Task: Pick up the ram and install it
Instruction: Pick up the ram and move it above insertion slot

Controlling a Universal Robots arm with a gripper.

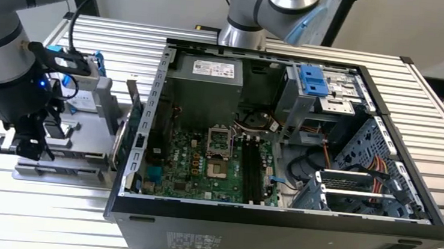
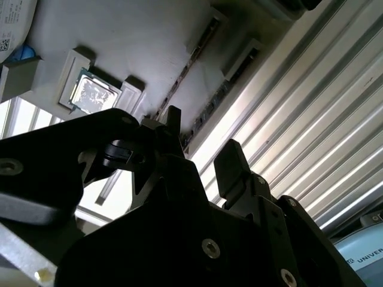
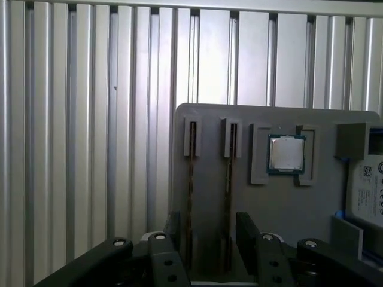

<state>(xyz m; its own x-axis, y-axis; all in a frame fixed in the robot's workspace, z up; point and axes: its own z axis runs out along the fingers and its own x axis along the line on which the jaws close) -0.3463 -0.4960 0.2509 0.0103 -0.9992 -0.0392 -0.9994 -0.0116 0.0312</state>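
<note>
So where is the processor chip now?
In the first wrist view the processor chip sits in the grey holder, between a ram stick and the hard drive.

in the first wrist view lower ends of both ram sticks [image 3: 191, 179] visible between open fingers, hard drive [image 3: 366, 194] cut off by pic edge; in the exterior view arm [image 1: 1, 75] blocks pt of grey tray [image 1: 65, 174] on the tabletop [image 1: 37, 217].
</note>
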